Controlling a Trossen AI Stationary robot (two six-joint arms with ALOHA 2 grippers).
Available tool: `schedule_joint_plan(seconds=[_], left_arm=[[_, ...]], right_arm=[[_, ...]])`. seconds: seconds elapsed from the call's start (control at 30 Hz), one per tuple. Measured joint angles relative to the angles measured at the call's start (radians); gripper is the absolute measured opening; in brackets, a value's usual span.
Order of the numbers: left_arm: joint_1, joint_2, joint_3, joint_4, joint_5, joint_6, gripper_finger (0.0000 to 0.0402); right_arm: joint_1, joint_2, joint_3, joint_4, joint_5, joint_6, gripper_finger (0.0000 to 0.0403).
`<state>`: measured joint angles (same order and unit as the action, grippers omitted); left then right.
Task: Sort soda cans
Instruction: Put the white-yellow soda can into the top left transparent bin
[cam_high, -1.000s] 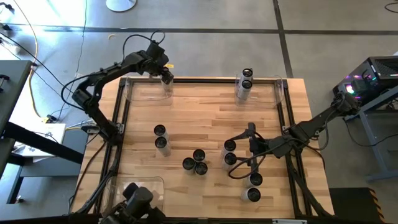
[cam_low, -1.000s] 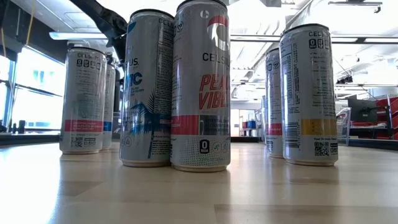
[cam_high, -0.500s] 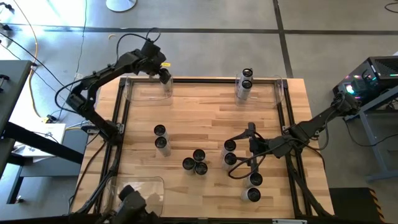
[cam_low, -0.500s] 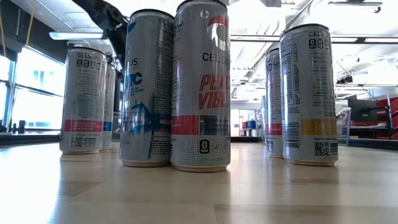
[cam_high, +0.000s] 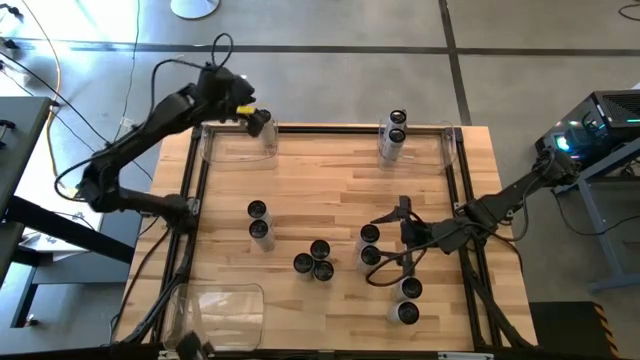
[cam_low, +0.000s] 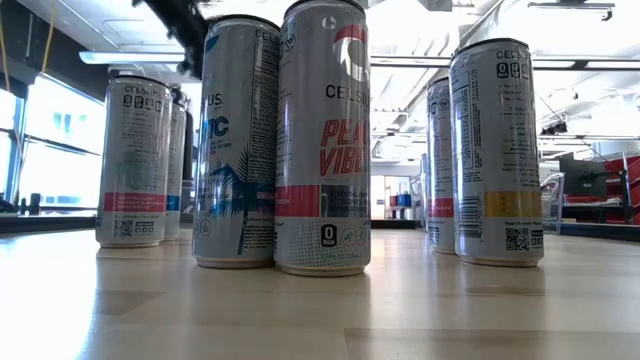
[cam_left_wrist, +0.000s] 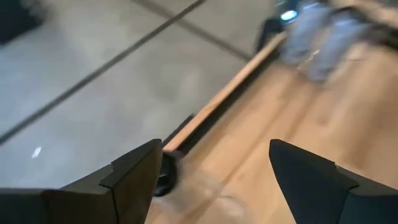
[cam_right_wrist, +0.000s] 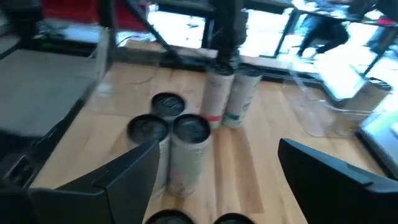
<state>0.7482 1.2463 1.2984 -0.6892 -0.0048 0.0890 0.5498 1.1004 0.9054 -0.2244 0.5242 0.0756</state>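
High view: soda cans (cam_high: 320, 260) are standing upright on the wooden desk (cam_high: 320, 190) in small groups: a pair at mid-left, three clustered near the centre, two just beside the right gripper (cam_high: 402, 232), two more toward the near right edge. Two further cans are sitting inside the clear bin (cam_high: 415, 146) at the far right corner. A second clear bin (cam_high: 238, 145) is lying at the far left corner, with one can in it; a third (cam_high: 220, 305) is at the near left.

Left gripper (cam_high: 256, 122) is hovering over the far-left bin's edge, fingers spread, holding nothing. Right gripper is hovering beside the centre-right cans, fingers wide apart, nothing between them.

Cans: slim, tall cylinders, thin silver metal, smooth printed sides, dark round tops with bright rims. Judged stiff if full, easily dented if squeezed hard, slick-walled and prone to tipping. Best hold: across the mid-body, fingers square to the sides.

Desk: butcher-block planks, matte, with a black frame.
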Motion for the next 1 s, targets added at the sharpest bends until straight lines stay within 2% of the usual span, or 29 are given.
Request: schedule_joint_plan(seconds=[0.17,0.27,0.33,0.47,0.63,0.83,1.0], left_arm=[[-0.225,-0.065,0.0,0.021,-0.025,-0.002,0.0292],[-0.39,-0.076,-0.024,0.087,-0.082,0.0,0.0292],[-0.5,-0.074,-0.048,0.139,-0.134,0.016,0.0292],[-0.689,-0.067,-0.117,0.289,-0.275,-0.005,0.0292],[-0.865,-0.037,-0.178,0.399,-0.494,-0.036,0.0291],[-0.993,0.037,-0.187,0.408,-0.723,-0.033,0.0291],[-1.039,0.1,-0.187,0.411,-0.795,-0.032,0.0291]], right_arm=[[0.014,0.0,0.0,-0.035,-0.219,-0.055,0.0322],[0.036,0.0,0.0,-0.061,-0.24,-0.021,0.0322],[0.05,0.001,0.0,-0.081,-0.214,0.028,0.0322],[0.079,0.025,0.0,-0.123,-0.058,0.194,0.0322],[0.079,0.08,0.0,-0.193,-0.025,0.466,0.0322],[0.078,0.163,0.059,-0.318,-0.012,0.687,0.0322],[0.067,0.27,0.194,-0.531,0.006,0.85,0.0322]])
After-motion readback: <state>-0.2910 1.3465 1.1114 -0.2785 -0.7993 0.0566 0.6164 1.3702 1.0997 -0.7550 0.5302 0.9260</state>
